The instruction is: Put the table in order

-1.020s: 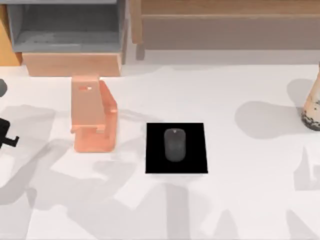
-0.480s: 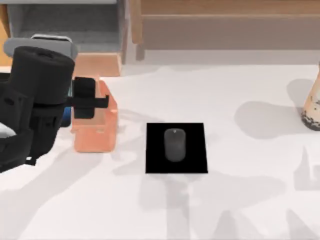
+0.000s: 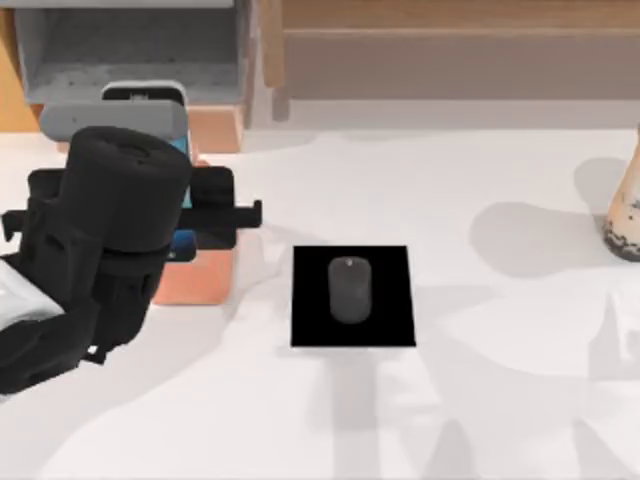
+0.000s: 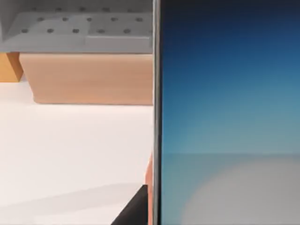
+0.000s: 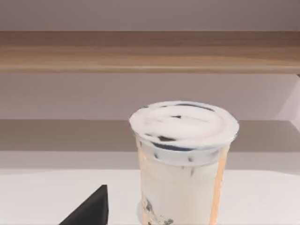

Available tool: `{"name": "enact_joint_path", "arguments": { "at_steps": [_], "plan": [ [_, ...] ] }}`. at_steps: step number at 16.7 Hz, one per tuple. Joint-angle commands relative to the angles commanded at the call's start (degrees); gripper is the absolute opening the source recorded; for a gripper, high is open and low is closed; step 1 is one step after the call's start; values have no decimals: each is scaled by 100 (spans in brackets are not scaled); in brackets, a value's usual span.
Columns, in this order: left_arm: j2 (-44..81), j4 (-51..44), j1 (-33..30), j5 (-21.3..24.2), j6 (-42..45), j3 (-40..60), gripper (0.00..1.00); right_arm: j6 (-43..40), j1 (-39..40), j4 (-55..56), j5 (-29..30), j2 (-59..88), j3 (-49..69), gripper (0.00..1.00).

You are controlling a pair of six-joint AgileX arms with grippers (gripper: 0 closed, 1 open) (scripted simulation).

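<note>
The white table [image 3: 500, 420] spreads under everything, from the near edge to the shelf unit [image 3: 140, 60] at the far side.

At the left, my left arm hangs over the orange phone stand [image 3: 200, 282]. The left gripper [image 3: 215, 208] holds a phone [image 3: 145, 95] with a blue screen, squeezed between its fingers. The phone is above the stand, with its top end reaching toward the shelf unit. I think it is held there so it can go down into the stand. The shelf unit is just behind, so there is little room at the far side. There is open table on the near side.

In the middle, a dark computer mouse [image 3: 349, 289] sits on a black square pad [image 3: 353, 296], well apart from the stand.

At the right edge stands a milk tea cup [image 3: 625, 215]. I cannot tell whether my right claw is apart or together.
</note>
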Motion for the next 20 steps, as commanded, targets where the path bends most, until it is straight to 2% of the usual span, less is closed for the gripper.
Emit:
{"name": "enact_joint_path", "arguments": {
  "at_steps": [9,16,20],
  "plan": [
    [169,200,-85,225,427,200,0,0,0,0,0,0,0,100],
    [750,803,496,526,374,154,0,0,0,0,0,0,0,100],
    [1109,1149,614,530,411,178,0,0,0,0,0,0,0,100]
  ]
}}
